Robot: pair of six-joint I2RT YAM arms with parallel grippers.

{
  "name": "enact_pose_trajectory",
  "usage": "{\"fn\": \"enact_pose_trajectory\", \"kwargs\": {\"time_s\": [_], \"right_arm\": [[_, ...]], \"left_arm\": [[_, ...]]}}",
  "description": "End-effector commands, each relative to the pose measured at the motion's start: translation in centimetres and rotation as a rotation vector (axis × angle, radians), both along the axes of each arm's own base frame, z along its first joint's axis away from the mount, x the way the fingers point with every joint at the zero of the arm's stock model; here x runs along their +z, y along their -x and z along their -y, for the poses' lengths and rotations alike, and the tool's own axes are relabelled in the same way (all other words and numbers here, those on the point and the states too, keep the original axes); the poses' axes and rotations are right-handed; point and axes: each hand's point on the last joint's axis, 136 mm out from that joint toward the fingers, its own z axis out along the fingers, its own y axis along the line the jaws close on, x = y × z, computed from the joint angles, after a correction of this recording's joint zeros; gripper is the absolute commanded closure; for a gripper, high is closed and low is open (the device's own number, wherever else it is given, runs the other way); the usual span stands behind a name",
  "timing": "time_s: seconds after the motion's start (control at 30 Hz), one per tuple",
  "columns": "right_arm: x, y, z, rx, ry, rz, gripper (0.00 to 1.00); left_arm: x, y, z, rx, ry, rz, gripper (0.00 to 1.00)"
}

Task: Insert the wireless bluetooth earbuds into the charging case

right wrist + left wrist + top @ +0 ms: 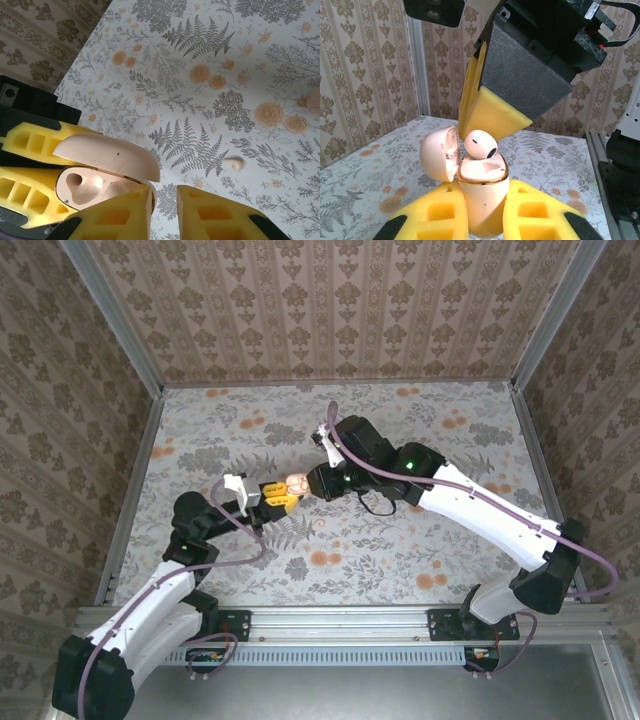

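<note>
Counting cases: one charging case (482, 200), salmon pink with a gold rim, upright and raised off the table (400, 550), near the table's middle in the top view.
Lid: one, swung open to the left in my left wrist view, standing beside the body.
Earbuds: two that I can count. The first earbud (480, 144) sits at the mouth of the case, its rounded head above the rim. The second earbud (233, 163) lies loose on the table, well apart from the case.
Wells: one empty well shows under the lid in my right wrist view. The other is hidden behind my right fingers.
Left gripper (484, 192): one, its yellow fingers clamped on the case body from both sides.
Right gripper (164, 192): one, fingers narrow with a slim gap through which I see bare table. It hangs just above the case, and one finger looks to be touching the top of the first earbud.
In the way: the right gripper's dark body and yellow pads block most of what lies behind the case in the left wrist view.
Surroundings: floral table cover, patterned walls (330, 310) on three sides.
Unclear: a pale pink shape (315, 102) cut off at the right edge of the right wrist view. I cannot tell what it is.
</note>
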Motion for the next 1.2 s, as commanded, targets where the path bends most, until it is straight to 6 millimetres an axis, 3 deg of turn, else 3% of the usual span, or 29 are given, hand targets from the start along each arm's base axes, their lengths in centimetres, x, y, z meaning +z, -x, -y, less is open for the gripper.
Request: {"fn": "enact_pose_trajectory", "kwargs": {"time_s": [0.0,0.07,0.1,0.2,0.47,0.6,0.83,1.03,1.17], "right_arm": [[2.1,0.5,0.6,-0.016,-0.081,0.022,0.78],[1.7,0.2,1.1,-0.039,-0.076,0.011,0.78],[2.6,0.6,1.7,-0.045,-0.093,0.026,0.78],[2.8,0.5,1.9,-0.058,-0.102,0.023,0.78],[3.3,1.2,0.7,-0.008,-0.184,0.016,0.79],[1.9,1.8,0.4,0.012,-0.197,-0.017,0.80],[0.8,0.5,1.1,-0.061,-0.193,-0.019,0.82],[1.6,-0.5,1.0,-0.091,-0.252,-0.020,0.83],[1.2,-0.6,0.5,-0.091,-0.257,-0.053,0.76]], "left_arm": [[0.0,0.4,-0.1,0.008,-0.011,0.065,1.00],[-0.2,1.0,0.4,-0.013,-0.022,0.086,1.00],[-0.4,1.0,0.4,-0.012,-0.029,0.105,1.00],[-1.0,0.8,0.4,0.008,-0.053,0.162,1.00],[-1.5,-0.2,0.5,0.056,-0.084,0.251,1.00],[-1.2,-0.3,0.6,0.075,-0.085,0.322,1.00],[-0.4,-0.2,0.8,0.106,-0.111,0.446,1.00],[0.5,-0.2,0.7,0.115,-0.118,0.474,1.00],[0.4,-0.5,0.7,0.131,-0.130,0.469,1.00]]}}
